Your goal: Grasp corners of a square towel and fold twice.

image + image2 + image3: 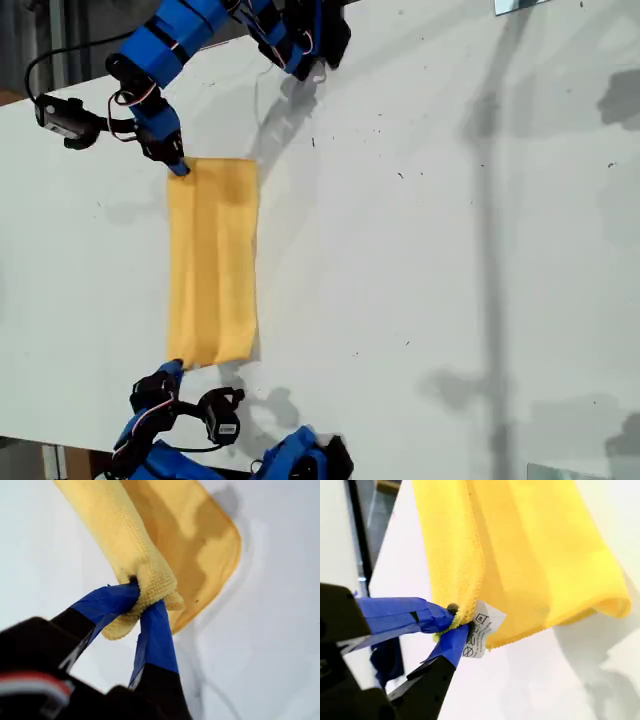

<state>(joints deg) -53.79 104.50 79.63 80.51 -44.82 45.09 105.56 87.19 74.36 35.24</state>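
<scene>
1. Two grippers, each closed on the square towel (212, 265). It lies as a long folded band on the white surface (430, 250), stretched between them.
2. My first gripper (137, 600) has its blue-taped fingers (155, 635) pinched tight on a rolled, doubled corner (150, 587). From the jaws the cloth runs straight away, and its upper layer is lifted off the layer below.
3. My second gripper (457, 622) is clamped just as narrowly on the tagged corner (455, 612). The white tag (481, 630) hangs right beside the fingertips, and the towel fans out beyond them with its fold sagging toward the surface.
4. In the exterior view, one blue arm's gripper (178, 165) touches the band's end nearest the top of that view, and another arm's gripper (172, 370) touches the end nearest the bottom.
5. I cannot tell from the wrist views which of those two arms is the first and which the second.
6. In the exterior view the towel sits toward the left of the surface, with both arms reaching in to it from the top and bottom of the view.
</scene>
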